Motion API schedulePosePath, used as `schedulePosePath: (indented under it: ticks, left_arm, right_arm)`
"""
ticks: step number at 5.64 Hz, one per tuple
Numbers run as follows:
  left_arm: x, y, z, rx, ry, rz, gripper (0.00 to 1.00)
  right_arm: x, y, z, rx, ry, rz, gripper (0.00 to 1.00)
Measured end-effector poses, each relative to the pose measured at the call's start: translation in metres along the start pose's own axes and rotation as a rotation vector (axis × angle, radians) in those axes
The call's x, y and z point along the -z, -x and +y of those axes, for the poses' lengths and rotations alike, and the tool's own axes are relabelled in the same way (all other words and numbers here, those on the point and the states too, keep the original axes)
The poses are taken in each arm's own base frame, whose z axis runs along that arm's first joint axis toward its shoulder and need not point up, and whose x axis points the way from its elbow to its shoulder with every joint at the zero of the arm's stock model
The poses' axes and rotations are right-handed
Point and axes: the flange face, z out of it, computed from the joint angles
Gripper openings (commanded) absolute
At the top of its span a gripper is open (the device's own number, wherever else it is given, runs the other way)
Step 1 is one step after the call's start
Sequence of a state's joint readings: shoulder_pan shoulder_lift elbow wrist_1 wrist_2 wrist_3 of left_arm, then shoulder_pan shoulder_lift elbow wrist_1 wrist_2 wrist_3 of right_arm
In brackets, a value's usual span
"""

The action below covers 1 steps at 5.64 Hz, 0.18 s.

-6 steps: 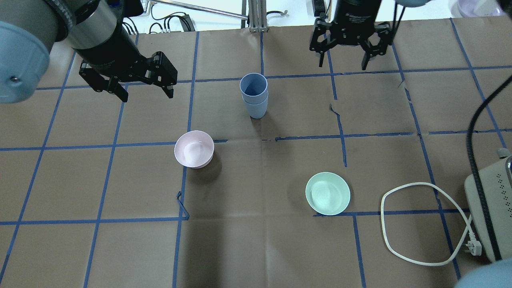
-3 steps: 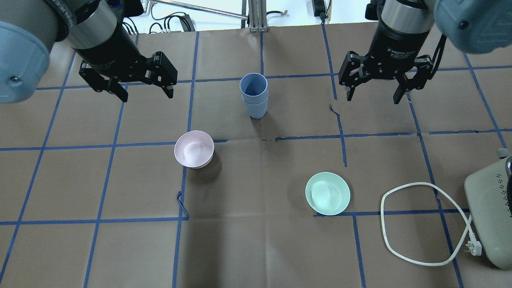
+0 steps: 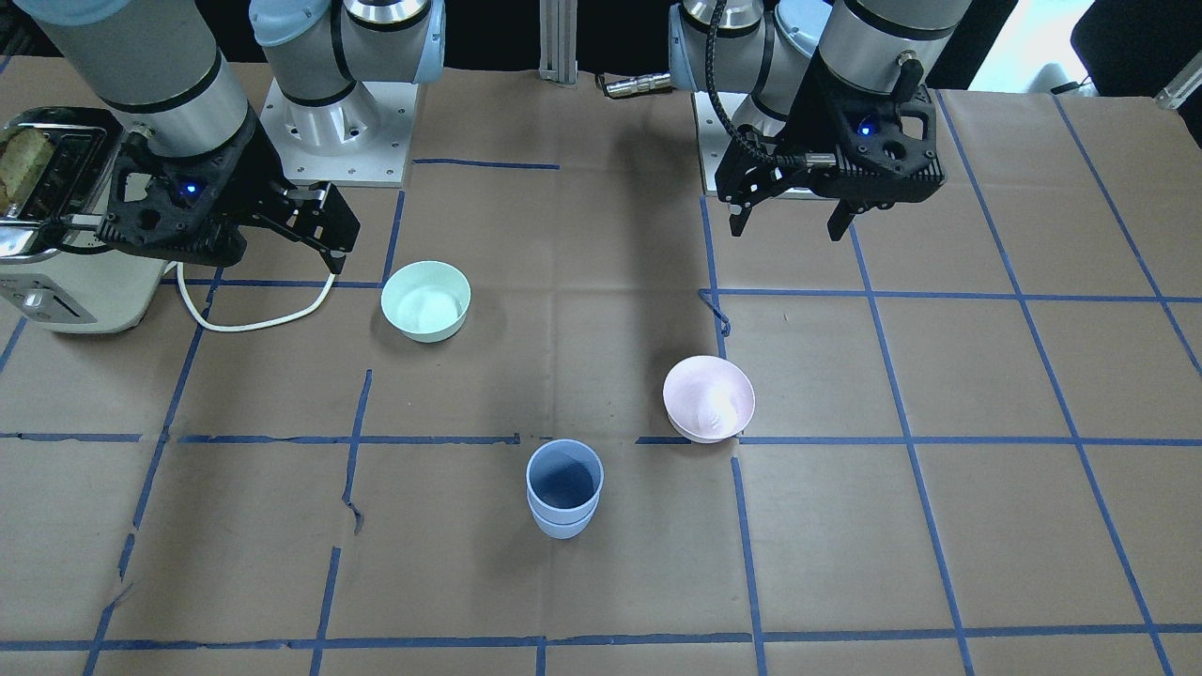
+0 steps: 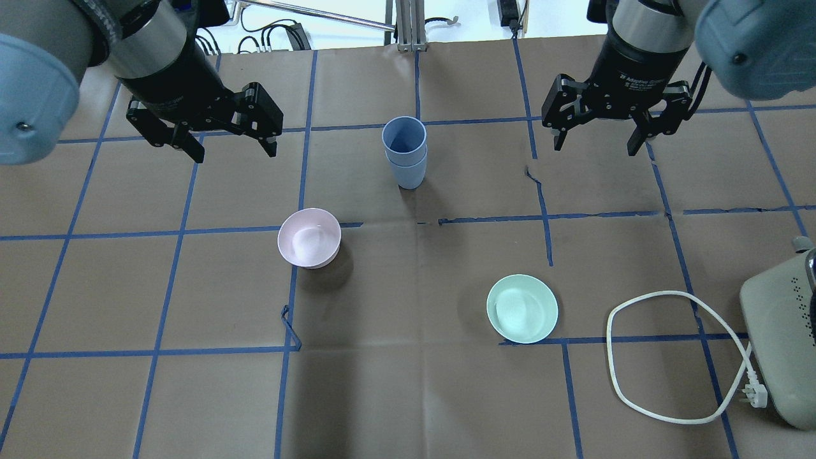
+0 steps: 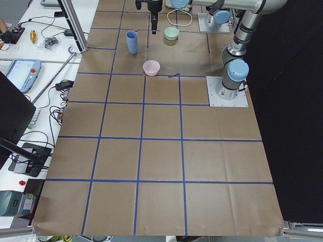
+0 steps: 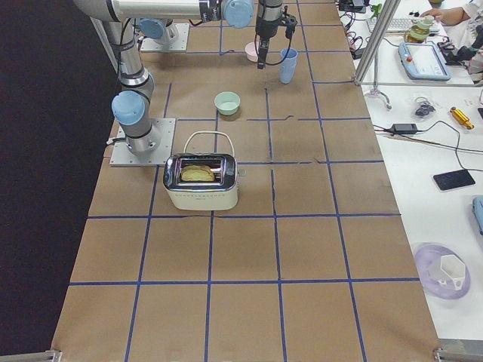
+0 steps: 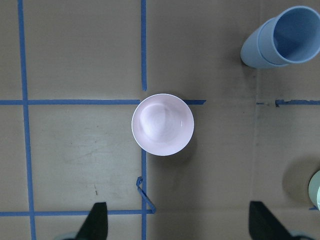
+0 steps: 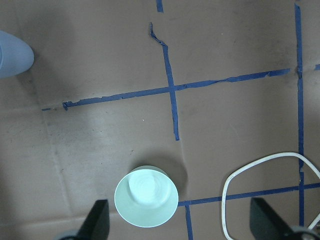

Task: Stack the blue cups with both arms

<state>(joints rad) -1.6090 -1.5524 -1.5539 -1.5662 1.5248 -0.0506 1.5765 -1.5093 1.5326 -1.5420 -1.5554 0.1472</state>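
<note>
The two blue cups (image 4: pixel 405 153) stand nested one inside the other, upright, at the far middle of the table. They also show in the front view (image 3: pixel 563 488) and at the top right of the left wrist view (image 7: pixel 282 37). My left gripper (image 4: pixel 234 150) is open and empty, hovering well to the left of the cups. My right gripper (image 4: pixel 594 146) is open and empty, hovering well to the right of them. Neither gripper touches anything.
A pink bowl (image 4: pixel 309 237) sits near and left of the cups. A mint-green bowl (image 4: pixel 522 308) sits near and right. A toaster (image 4: pixel 781 331) with a looped white cord (image 4: pixel 612 357) stands at the right edge. Blue tape lines grid the brown table cover.
My right arm has swung from the far edge toward the right and nearer, then nearly settled, gripper still open. The left arm, cups and bowls have not moved.
</note>
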Motion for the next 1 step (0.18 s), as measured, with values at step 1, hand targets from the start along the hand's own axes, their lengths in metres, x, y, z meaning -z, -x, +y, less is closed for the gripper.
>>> schedulePosePath:
  ticks: [1]
  left_arm:
    - [0.0,0.0,0.0,0.0,0.0,0.0,0.99]
  right_arm:
    - [-0.0002,-0.0003,-0.0002,-0.001,-0.001,0.0,1.0]
